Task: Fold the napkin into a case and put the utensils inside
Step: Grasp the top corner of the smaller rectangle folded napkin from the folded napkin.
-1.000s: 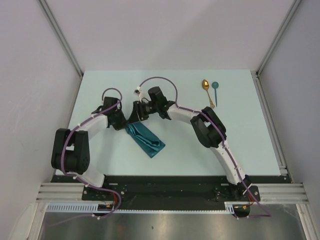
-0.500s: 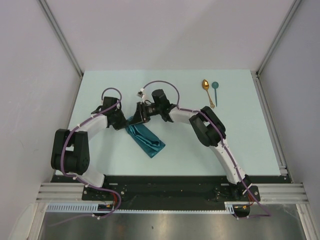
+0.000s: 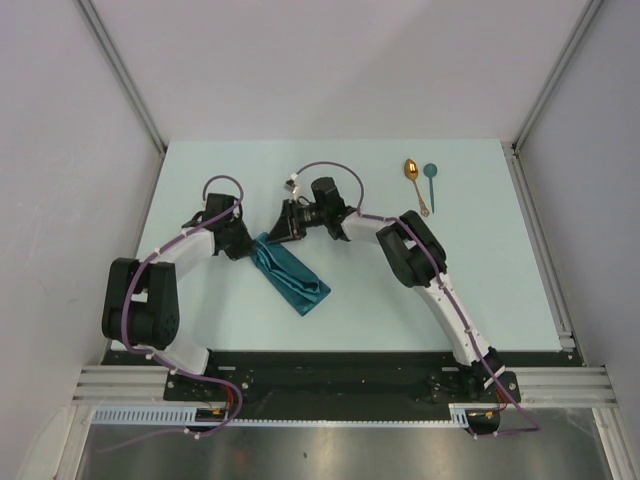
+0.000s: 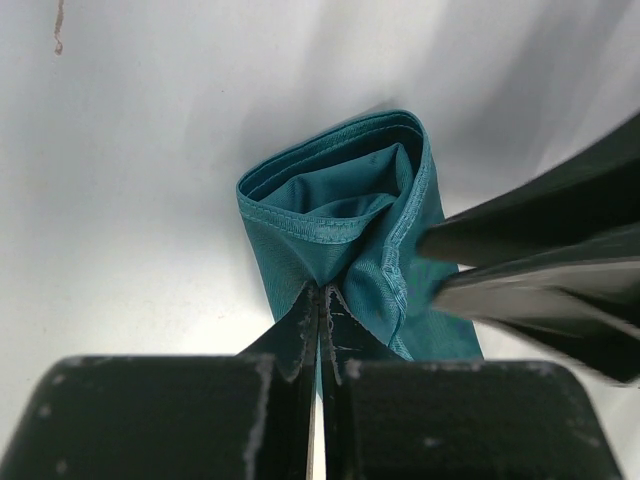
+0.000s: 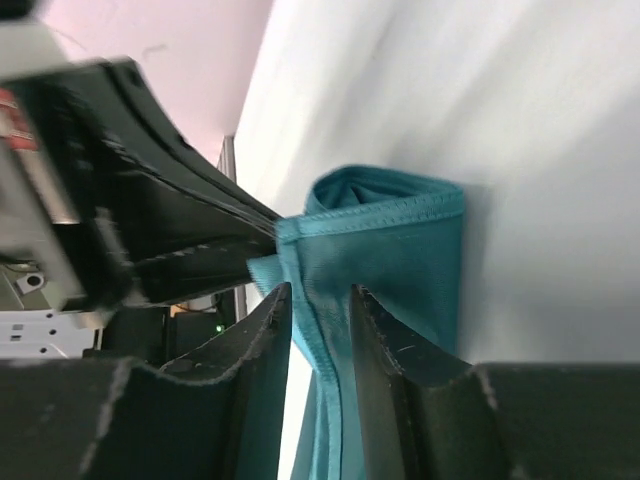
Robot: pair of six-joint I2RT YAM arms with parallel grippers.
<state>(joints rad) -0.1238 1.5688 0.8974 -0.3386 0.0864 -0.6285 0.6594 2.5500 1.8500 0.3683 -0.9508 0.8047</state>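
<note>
The teal napkin [image 3: 292,277] lies as a narrow folded strip, a case, slanting across the table's middle. At its far end the layers gape into a mouth [image 4: 340,190]. My left gripper [image 3: 251,244] is shut on the mouth's near edge [image 4: 320,292]. My right gripper [image 3: 273,232] comes in from the right. Its fingers [image 5: 270,320] stand a little apart, with the hemmed edge of the napkin [image 5: 400,250] between them, and nothing is pinched. The utensils lie side by side at the far right: a gold spoon [image 3: 411,172] and a teal spoon [image 3: 430,174].
Both arms reach in from the near edge and meet over the napkin's far end. Grey walls and metal rails [image 3: 540,250] border the pale table [image 3: 200,180]. The spoons lie well apart from the arms.
My right gripper has tipped down to the napkin's far end, and its jaws have narrowed around the cloth edge. The left gripper and the spoons have not moved.
</note>
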